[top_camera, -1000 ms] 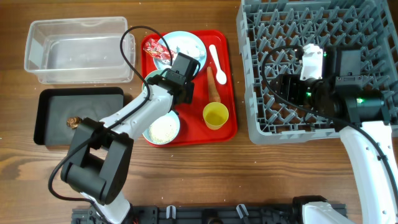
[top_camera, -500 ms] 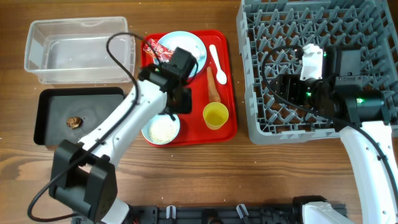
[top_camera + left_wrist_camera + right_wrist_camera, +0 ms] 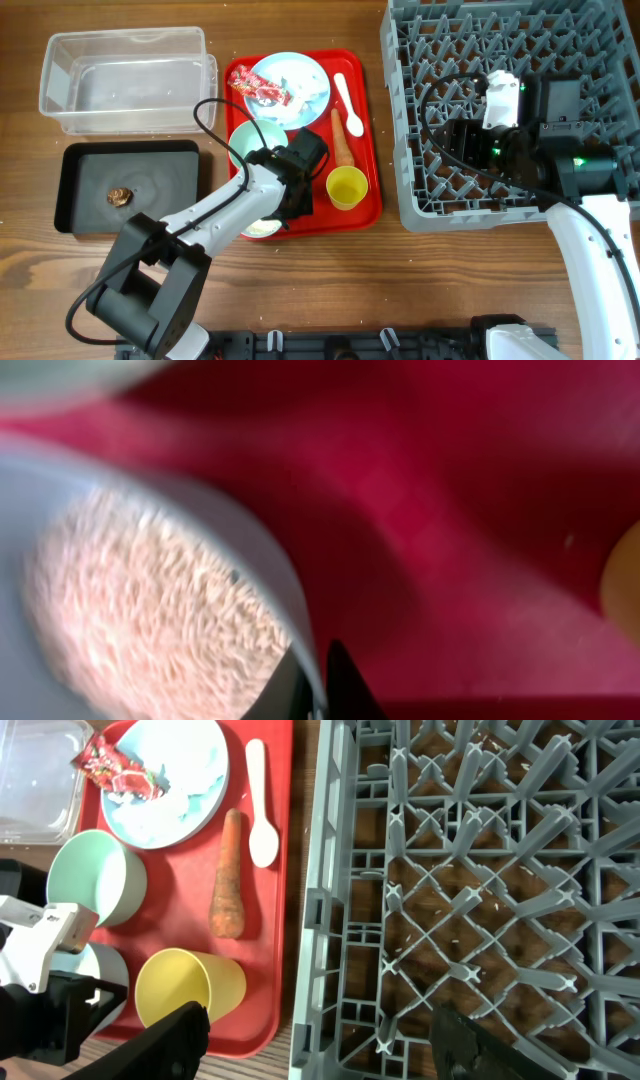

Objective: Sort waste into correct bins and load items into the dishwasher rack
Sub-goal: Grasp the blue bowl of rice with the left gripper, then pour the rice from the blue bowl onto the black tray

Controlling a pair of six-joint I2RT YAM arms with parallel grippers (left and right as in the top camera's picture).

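My left gripper (image 3: 293,196) (image 3: 320,685) is shut on the right rim of the pale-blue bowl (image 3: 285,595) holding white rice (image 3: 150,610) at the front of the red tray; one finger is inside the bowl, one outside. An empty teal bowl (image 3: 250,140) stands just behind. The plate (image 3: 295,80) carries the red wrapper (image 3: 262,88). The spoon (image 3: 348,100), carrot (image 3: 343,142) and yellow cup (image 3: 347,186) lie to the right. My right gripper (image 3: 448,140) (image 3: 325,1050) is open and empty over the grey rack's (image 3: 500,190) left side.
The clear tub (image 3: 125,75) is at the far left, with the black tray (image 3: 150,170) in front of it, holding a brown lump (image 3: 120,196). The red tray (image 3: 372,150) lies close beside the rack. The left arm's cable loops above the teal bowl.
My left gripper has moved from beside the plate toward the front of the tray, onto the rice bowl's rim. The red wrapper now lies on the plate. The right arm has not moved.
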